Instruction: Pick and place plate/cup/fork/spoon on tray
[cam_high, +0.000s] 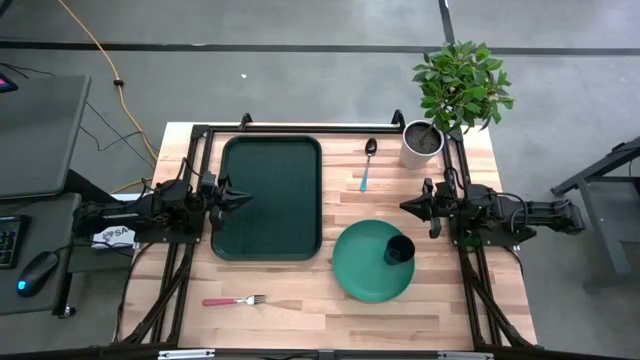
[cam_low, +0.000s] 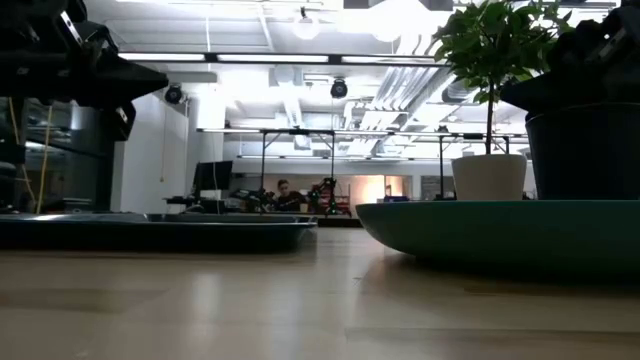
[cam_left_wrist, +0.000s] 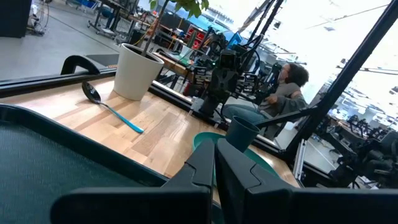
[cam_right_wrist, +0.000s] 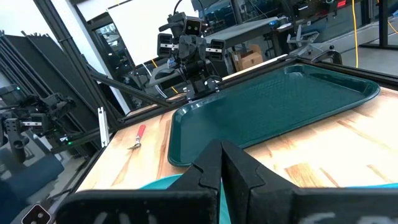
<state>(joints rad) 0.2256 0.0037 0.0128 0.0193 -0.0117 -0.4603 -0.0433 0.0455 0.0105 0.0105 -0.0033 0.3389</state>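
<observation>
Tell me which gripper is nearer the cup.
Right. The right gripper hovers just beyond the cup, which stands on the plate. The left gripper is over the tray, far across the table.

Tray (cam_high: 271, 196) bare, open from above; cup (cam_high: 399, 249) blocks plate (cam_high: 365, 268) edge.

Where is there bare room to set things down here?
The tray is bare throughout. Free wood lies between the fork and the plate, and between tray and spoon. It is crowded around the cup on the plate near the right gripper.
</observation>
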